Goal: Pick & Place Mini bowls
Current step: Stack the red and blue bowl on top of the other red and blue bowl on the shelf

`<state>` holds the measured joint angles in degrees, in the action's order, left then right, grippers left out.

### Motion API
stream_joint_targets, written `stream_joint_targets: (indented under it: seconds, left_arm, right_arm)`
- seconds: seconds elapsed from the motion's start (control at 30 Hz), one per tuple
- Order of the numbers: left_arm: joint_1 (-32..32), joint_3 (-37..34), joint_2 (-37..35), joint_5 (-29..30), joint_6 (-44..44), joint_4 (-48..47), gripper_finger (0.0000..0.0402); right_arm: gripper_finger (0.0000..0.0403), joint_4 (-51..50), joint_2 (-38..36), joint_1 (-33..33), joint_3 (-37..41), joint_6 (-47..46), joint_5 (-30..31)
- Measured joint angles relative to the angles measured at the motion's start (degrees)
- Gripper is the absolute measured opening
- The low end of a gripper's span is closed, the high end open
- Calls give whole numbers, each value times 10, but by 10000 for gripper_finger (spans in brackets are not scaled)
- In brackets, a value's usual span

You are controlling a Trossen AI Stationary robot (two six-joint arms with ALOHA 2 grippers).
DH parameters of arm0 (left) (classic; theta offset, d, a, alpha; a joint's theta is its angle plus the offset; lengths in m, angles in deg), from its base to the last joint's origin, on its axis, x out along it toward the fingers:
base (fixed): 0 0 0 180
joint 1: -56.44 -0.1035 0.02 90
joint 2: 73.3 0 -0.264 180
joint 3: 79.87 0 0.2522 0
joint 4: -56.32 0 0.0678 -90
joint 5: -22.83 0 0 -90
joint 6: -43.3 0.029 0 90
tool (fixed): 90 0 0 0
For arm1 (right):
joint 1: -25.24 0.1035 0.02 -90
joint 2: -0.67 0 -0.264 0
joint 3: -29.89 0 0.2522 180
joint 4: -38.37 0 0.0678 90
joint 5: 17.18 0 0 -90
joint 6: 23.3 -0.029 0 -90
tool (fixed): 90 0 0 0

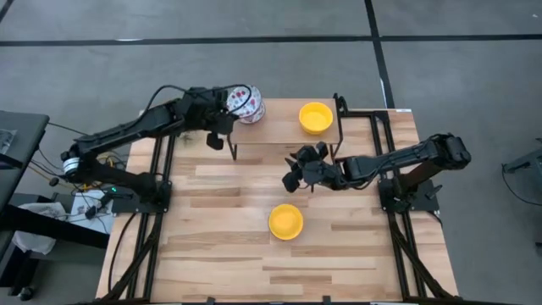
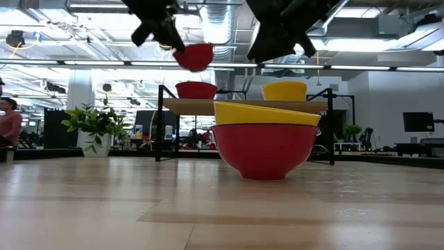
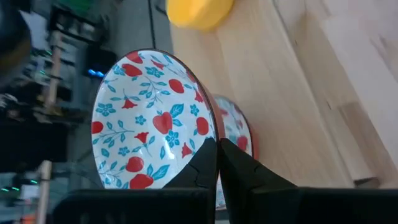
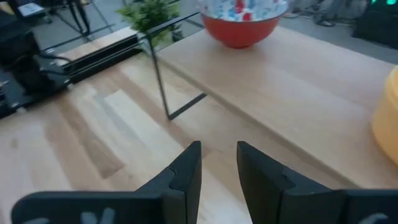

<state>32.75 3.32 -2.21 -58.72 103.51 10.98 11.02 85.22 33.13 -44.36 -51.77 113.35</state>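
two claws are over the bench (image 1: 229, 254). the left claw (image 3: 217, 163) is clamped on the rim of a floral bowl (image 3: 152, 118), held tilted in the air above a second floral bowl (image 3: 239, 127) on the far raised shelf (image 1: 279, 131). the right claw (image 4: 219, 167) hovers mid-bench, fingers slightly apart, holding nothing. one yellow bowl (image 1: 315, 117) sits on the shelf, another yellow bowl (image 1: 285, 221) nearer.

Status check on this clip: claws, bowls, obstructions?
Left claw shut on floral bowl, lifted over the shelf. Right claw open, empty, mid-table. Nothing blocking.
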Motion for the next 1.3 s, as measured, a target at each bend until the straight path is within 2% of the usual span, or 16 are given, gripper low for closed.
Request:
stream_joint_targets:
  seconds: [0.37, 1.3]
  left_arm:
    - [-52, 0, 55, -9, 8, 50, 8]
    - [-40, -1, 63, -9, -11, 2, 8]
  right_arm:
    - [91, 0, 0, 2, 0, 0, 0]
    - [91, -9, 0, 7, 0, 0, -3]
